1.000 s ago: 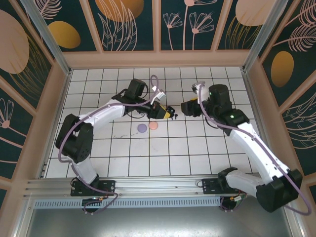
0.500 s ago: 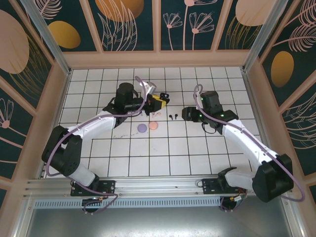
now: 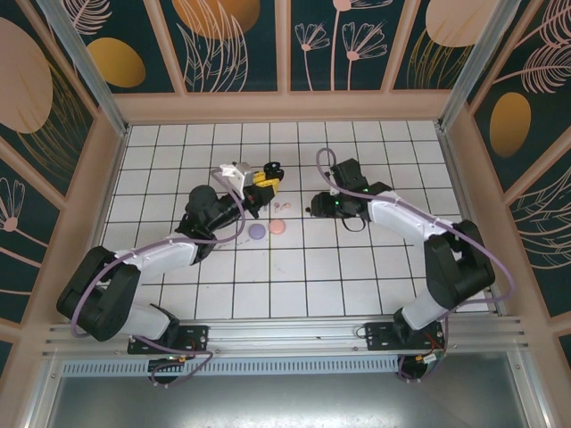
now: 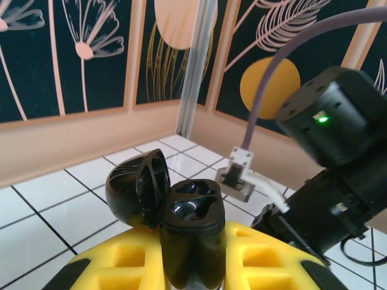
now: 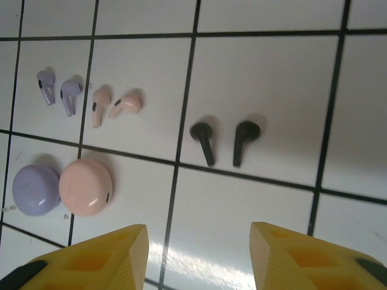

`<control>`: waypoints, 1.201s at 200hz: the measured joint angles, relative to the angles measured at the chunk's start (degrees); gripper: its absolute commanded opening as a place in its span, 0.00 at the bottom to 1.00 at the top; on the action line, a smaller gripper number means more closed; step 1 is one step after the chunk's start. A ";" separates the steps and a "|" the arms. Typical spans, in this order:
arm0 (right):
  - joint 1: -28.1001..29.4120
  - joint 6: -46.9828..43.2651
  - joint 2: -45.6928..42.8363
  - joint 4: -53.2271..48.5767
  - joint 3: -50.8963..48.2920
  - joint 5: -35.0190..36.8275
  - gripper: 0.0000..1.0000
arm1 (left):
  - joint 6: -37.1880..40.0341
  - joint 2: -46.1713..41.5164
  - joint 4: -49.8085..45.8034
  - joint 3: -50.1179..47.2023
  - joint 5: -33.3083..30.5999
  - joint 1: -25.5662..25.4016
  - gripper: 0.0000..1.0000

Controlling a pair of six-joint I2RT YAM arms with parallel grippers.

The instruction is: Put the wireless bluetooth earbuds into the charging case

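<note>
Hovering open right tool point(image 5: 199, 241) above black earbuds point(image 5: 245, 134), left tool point(image 4: 192, 261) gripping black case point(image 4: 190, 211)

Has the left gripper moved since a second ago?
Yes. In the top view the left gripper, shut on the black case, has drawn away from the pink disc, toward the far wall and leftward.
</note>
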 measured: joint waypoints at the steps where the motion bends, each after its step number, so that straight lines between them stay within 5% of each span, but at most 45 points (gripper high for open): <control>1: 0.09 0.00 0.33 0.02 0.24 0.07 0.47 | -0.04 -0.04 0.28 -0.09 -0.15 0.02 0.00; 116: 4.94 -1.25 18.14 -4.24 14.71 7.54 0.41 | -5.40 -0.35 4.48 -0.22 -4.72 0.02 0.00; 240: 5.53 -1.77 22.29 -6.25 17.33 10.27 0.36 | -7.17 0.28 6.29 -0.22 -2.82 0.02 0.00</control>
